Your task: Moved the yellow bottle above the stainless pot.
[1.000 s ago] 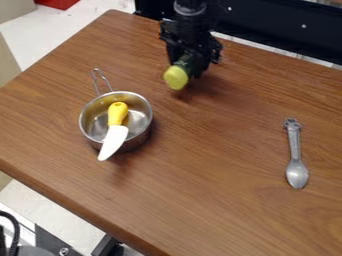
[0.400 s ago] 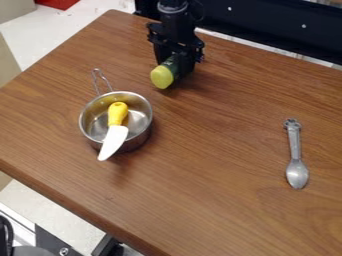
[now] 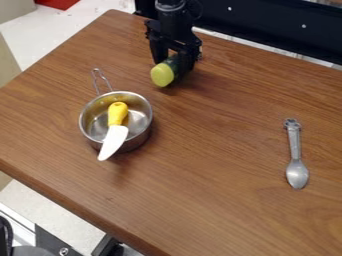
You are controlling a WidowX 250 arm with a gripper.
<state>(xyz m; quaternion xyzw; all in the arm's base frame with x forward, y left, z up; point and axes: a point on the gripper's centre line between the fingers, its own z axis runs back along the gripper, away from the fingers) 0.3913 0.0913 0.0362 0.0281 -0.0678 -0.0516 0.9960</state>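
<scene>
The black gripper (image 3: 175, 65) hangs down in the upper middle of the frame, slightly left of center, with the arm coming in from the top edge. The bottle (image 3: 162, 75) is right at it, its dark green body between the gripper's 2 sides and its yellow-green end turned toward the lower left. I cannot tell whether the gripper clasps the bottle or stands wide around it, nor whether the bottle touches the table (image 3: 220, 200). The bottle is up and to the right of the stainless pot (image 3: 142, 120), near it but apart. The pot sits left of center, its wire handle (image 3: 101, 81) pointing to the top of the frame. In it leans a knife (image 3: 115, 135), yellow grip inside and white blade crossing the rim toward the lower left. A gray spoon (image 3: 294, 155) lies on the right, bowl end down. Behind the table, a black panel (image 3: 267, 22) with 2 small pale spots runs across the upper right.
</scene>
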